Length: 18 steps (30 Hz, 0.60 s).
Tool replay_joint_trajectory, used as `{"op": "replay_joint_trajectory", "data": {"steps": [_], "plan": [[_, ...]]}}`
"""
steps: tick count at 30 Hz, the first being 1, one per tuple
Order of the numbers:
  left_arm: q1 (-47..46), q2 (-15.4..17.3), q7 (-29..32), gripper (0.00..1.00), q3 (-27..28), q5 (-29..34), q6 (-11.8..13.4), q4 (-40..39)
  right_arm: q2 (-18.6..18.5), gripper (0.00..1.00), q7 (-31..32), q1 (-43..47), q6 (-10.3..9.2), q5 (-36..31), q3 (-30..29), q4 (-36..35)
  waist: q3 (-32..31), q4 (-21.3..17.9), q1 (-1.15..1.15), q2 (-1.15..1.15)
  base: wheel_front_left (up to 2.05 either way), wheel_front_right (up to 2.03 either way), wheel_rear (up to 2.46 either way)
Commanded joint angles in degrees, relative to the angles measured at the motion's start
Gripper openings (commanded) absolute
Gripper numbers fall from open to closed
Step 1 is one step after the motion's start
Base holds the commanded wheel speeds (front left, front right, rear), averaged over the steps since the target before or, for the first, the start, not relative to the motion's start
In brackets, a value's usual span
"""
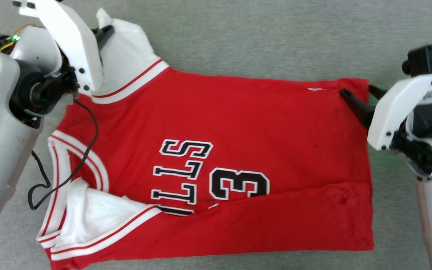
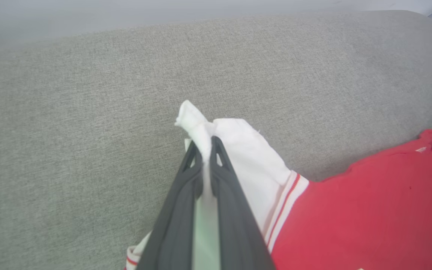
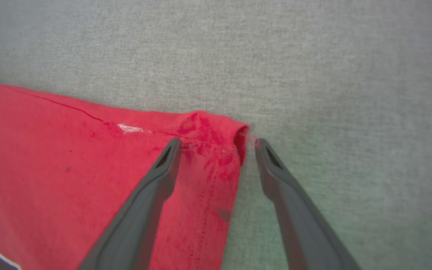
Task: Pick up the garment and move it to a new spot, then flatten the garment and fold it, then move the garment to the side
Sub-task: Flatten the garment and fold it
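The garment [image 1: 238, 131] is a red jersey with white sleeves, lying spread on a grey fabric surface, collar toward my left. Its near long side is folded over and covers part of the black lettering. My left gripper [image 1: 105, 32] is shut on the far white sleeve [image 1: 126, 48]; in the left wrist view the sleeve's tip [image 2: 193, 120] bunches up between the closed fingers [image 2: 223, 176]. My right gripper [image 1: 355, 90] is open at the far right hem corner. In the right wrist view its two fingers straddle that red corner [image 3: 216, 150], one over the cloth, the other over the bare surface.
The grey fabric surface [image 1: 257, 37] extends beyond the garment on the far side and right. A black cable [image 1: 88, 150] hangs from my left arm across the collar area. In the left wrist view the surface's rounded far edge [image 2: 201, 26] shows.
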Motion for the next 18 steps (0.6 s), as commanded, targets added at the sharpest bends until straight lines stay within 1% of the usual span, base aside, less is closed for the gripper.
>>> {"op": "replay_joint_trajectory", "data": {"steps": [1,4,7,8,9,10,13,16,18], "plan": [[-0.5,-0.3,-0.7,0.0,0.0,0.4,-0.2,-0.8,-0.1,1.0,0.9,-2.2,-0.03,-0.2,-0.1,1.9,1.1,1.8,0.0,0.0,0.0,0.0,0.0],[0.1,-0.6,-1.7,0.0,0.0,0.5,-0.4,-2.4,-0.6,1.0,3.5,-4.6,-0.04,-0.7,0.2,6.2,1.6,2.8,0.0,0.0,0.0,0.0,0.0],[1.0,-0.6,-2.4,0.0,0.0,0.4,-0.5,-3.4,-0.4,1.0,8.1,-4.9,-0.06,-0.8,1.4,11.4,1.9,3.4,0.0,0.0,0.0,0.0,0.0],[1.3,-0.6,-2.6,0.0,0.0,0.2,-0.5,-3.6,0.0,0.49,9.6,-4.8,-0.07,-0.5,1.7,12.6,1.9,3.5,0.0,0.0,0.0,0.0,0.0],[1.6,-0.7,-2.8,0.0,0.2,-0.1,-0.6,-3.7,0.2,0.27,11.0,-4.8,-0.06,-0.3,2.2,13.5,1.8,3.6,0.0,0.0,0.0,0.0,0.0],[1.9,-0.8,-3.0,0.0,0.2,-0.2,-0.7,-3.7,0.2,0.0,12.0,-4.7,-0.05,0.0,2.2,14.3,1.8,3.6,0.0,0.0,0.0,0.0,0.0],[2.7,-0.7,-3.4,0.0,0.4,-0.6,-0.7,-3.8,-0.2,0.0,12.8,-5.7,-0.04,0.6,2.5,14.5,1.6,3.7,0.0,0.0,0.0,0.0,0.0],[3.9,-0.7,-4.9,0.0,1.1,-1.2,-0.4,-3.7,-1.5,0.0,10.2,-7.4,-0.04,0.7,2.4,11.9,0.6,3.7,0.0,0.0,0.0,0.0,0.0],[5.3,-0.1,-6.4,0.0,1.9,-1.6,-0.4,-4.0,-2.6,0.0,8.2,-8.1,-0.03,0.5,3.0,9.4,-0.4,3.4,0.0,0.0,0.0,0.0,0.0]]}}
